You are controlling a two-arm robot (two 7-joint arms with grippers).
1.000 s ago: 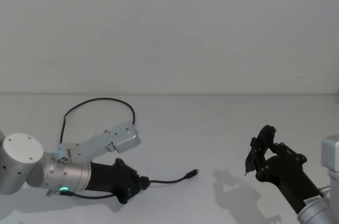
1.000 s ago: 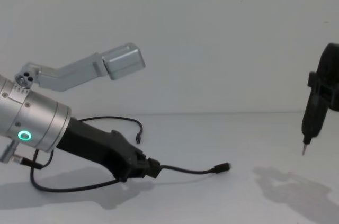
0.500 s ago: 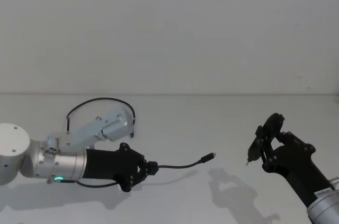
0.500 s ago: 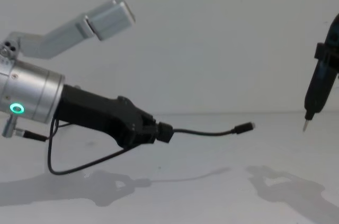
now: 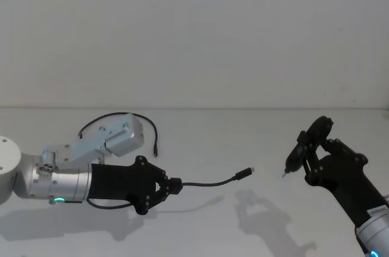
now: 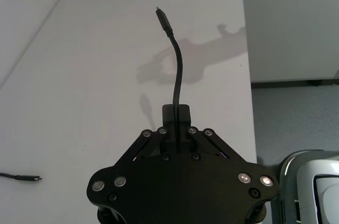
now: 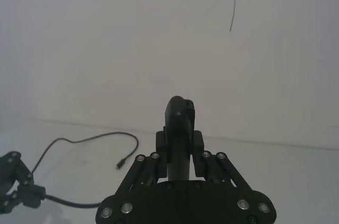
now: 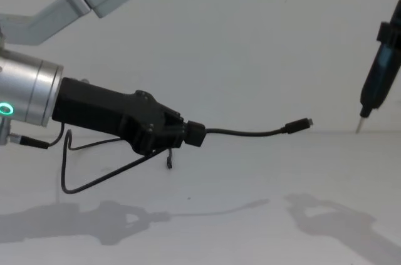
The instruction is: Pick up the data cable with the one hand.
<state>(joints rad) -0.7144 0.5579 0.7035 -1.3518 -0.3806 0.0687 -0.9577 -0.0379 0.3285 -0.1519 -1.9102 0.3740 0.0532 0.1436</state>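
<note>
Data cable (image 5: 209, 181) in left end effector (image 5: 172, 185)

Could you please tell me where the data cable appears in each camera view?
Head view: the data cable runs rightward from the left gripper.
Left wrist view: the cable leads straight out of the jaws.
Right wrist view: its far end lies on the table to the left of the right gripper, shut on a pen-shaped tool.
Chest view: the cable is held level above the table.
Shared landmark: the left gripper, shut on the cable.

Cannot trace data cable (image 5: 213, 182) within closed jaws of left gripper (image 5: 174, 185) or behind its wrist, nor top of pen-shaped tool (image 8: 380, 72) past chest-view edge.
</note>
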